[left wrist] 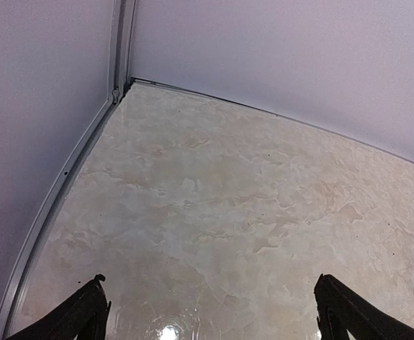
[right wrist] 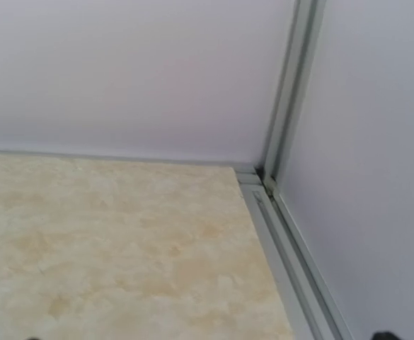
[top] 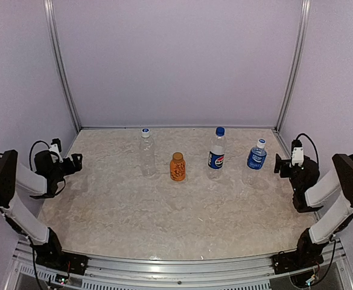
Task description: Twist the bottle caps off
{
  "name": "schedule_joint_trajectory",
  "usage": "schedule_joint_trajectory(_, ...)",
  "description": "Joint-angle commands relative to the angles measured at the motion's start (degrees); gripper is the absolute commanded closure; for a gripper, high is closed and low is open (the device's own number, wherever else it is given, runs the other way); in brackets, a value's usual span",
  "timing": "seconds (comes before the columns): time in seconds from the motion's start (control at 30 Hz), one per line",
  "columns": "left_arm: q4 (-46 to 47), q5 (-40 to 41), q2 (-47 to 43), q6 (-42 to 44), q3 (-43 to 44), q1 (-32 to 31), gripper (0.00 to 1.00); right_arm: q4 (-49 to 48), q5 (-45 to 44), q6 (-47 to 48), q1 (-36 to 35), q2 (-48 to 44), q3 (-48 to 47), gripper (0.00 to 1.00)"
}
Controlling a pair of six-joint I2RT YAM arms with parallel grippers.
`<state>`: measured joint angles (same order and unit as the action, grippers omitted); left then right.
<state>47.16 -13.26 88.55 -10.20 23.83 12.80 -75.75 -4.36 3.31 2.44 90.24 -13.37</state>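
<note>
Four capped bottles stand in a row at the back of the table in the top view: a clear unlabelled bottle (top: 147, 154), a short orange bottle (top: 177, 167), a tall bottle with a dark-blue Pepsi label (top: 216, 154) and a clear bottle with a bright-blue label (top: 256, 159). My left gripper (top: 75, 161) hangs at the left edge, far from the bottles, open and empty; its fingertips (left wrist: 88, 315) stand wide apart over bare table. My right gripper (top: 278, 164) is at the right edge, close to the bright-blue-label bottle, open and empty. The edge of a clear bottle shows faintly at the right edge of the left wrist view; no bottle shows in the right wrist view.
The marble-patterned table (top: 164, 211) is closed in by pale walls with metal corner posts (top: 63, 66). The right wrist view faces the back right corner rail (right wrist: 277, 212). The left wrist view faces the back left corner (left wrist: 118, 88).
</note>
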Motion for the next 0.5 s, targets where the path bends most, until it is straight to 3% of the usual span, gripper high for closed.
schedule_joint_trajectory(0.0,1.2,-0.4,0.7,0.2,1.1,0.2,0.01,13.7,-5.2,-2.4,0.6,-8.1,-3.6,0.01)
schedule_joint_trajectory(0.13,1.2,-0.6,0.7,0.1,1.1,0.3,0.01,31.3,-4.2,-6.4,1.0,-20.6,-8.8,0.01)
schedule_joint_trajectory(0.17,-2.6,-0.2,0.3,0.0,2.5,0.4,0.01,35.9,-2.5,-7.0,1.1,-23.2,-10.4,0.01)
schedule_joint_trajectory(0.23,-20.0,1.4,-3.1,-1.3,10.5,0.9,0.01,44.8,1.3,-8.4,1.1,-27.3,-14.0,0.01)
schedule_joint_trajectory(0.3,-31.5,-5.2,-6.6,-1.1,18.9,3.1,0.01,53.0,6.7,-9.8,1.1,-30.3,-17.9,0.01)
schedule_joint_trajectory(0.37,-39.2,-17.5,-8.1,0.5,24.5,5.8,0.01,60.2,13.0,-12.2,1.1,-32.3,-22.3,0.01)
schedule_joint_trajectory(0.47,-54.8,-30.9,-10.0,8.7,31.9,5.5,0.01,67.8,22.1,-15.8,0.7,-33.2,-29.1,0.04)
